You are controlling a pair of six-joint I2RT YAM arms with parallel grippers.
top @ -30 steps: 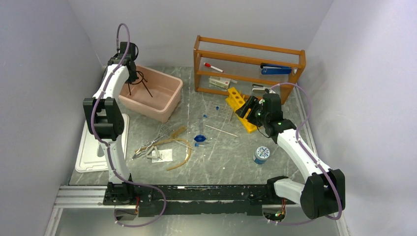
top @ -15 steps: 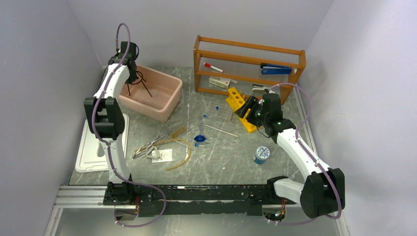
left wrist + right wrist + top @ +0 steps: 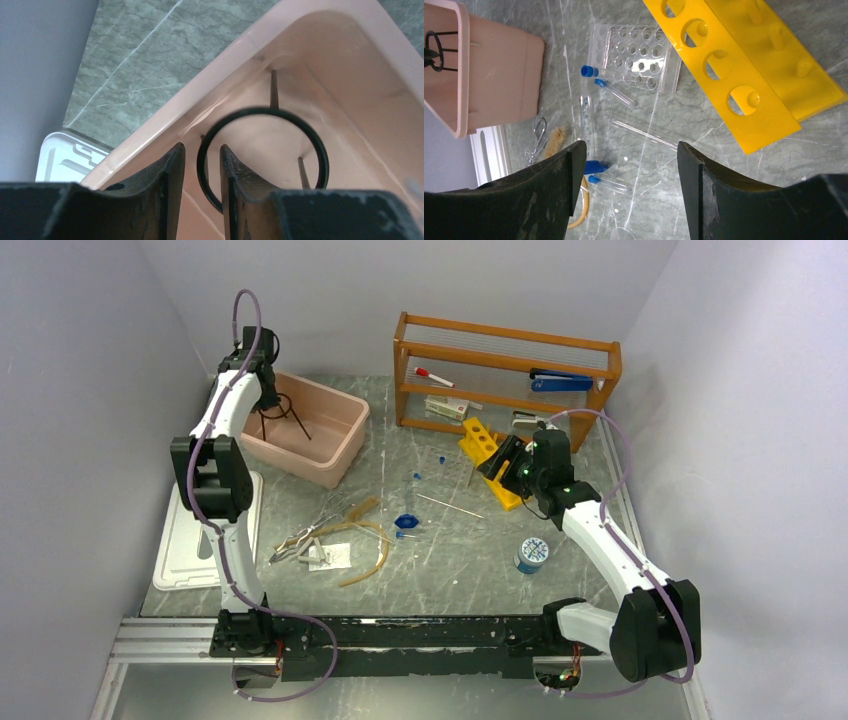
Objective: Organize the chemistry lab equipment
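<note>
The black wire ring stand (image 3: 284,412) stands on its legs inside the pink tub (image 3: 340,448). My left gripper (image 3: 264,390) is over the tub's far-left corner. In the left wrist view its fingers straddle the stand's ring (image 3: 320,150) with a gap on both sides, so my left gripper (image 3: 201,147) is open. Silvery tongs (image 3: 300,538), tan tubing (image 3: 372,540), blue-capped tubes (image 3: 415,476) and a thin glass rod (image 3: 450,505) lie mid-table. My right gripper (image 3: 500,458) is open and empty above the tubes (image 3: 616,93) and rod (image 3: 644,130).
A yellow tube rack (image 3: 480,440) lies under my right wrist, with a clear well plate (image 3: 634,57) beside it. The wooden shelf (image 3: 500,365) at the back holds the red-capped marker (image 3: 433,376) and blue stapler (image 3: 560,382). A white tray (image 3: 185,550) lies at the left and a round tin (image 3: 532,553) at the right.
My left gripper has shifted slightly toward the tub's far-left corner. The ring stand stays in the tub. The right arm has barely moved.
</note>
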